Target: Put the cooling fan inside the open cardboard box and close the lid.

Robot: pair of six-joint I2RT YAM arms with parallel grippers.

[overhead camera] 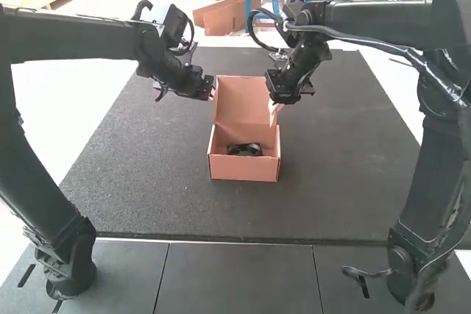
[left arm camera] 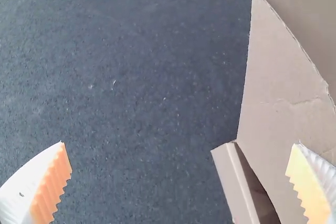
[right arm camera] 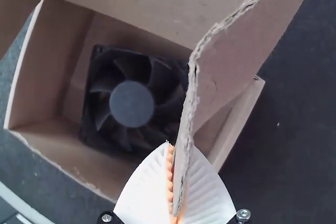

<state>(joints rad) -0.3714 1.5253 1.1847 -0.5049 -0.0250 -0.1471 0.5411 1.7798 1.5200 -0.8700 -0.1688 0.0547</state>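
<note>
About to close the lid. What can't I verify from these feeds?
The cooling fan: in the right wrist view, one side is hidden behind the lid flap held by the right gripper; in the high view, it is mostly behind the box front wall.
The left gripper: in the left wrist view, its fingers are cut off at the edge; contact with the lid cannot be told.

One cardboard box (overhead camera: 243,165) at the centre of the frame, with one cooling fan (overhead camera: 244,149) inside it. Two arms, so two end effectors: the left end effector (overhead camera: 210,90) left of centre, the right end effector (overhead camera: 279,104) right of centre. One black mat (overhead camera: 147,159) across the middle of the frame
</note>
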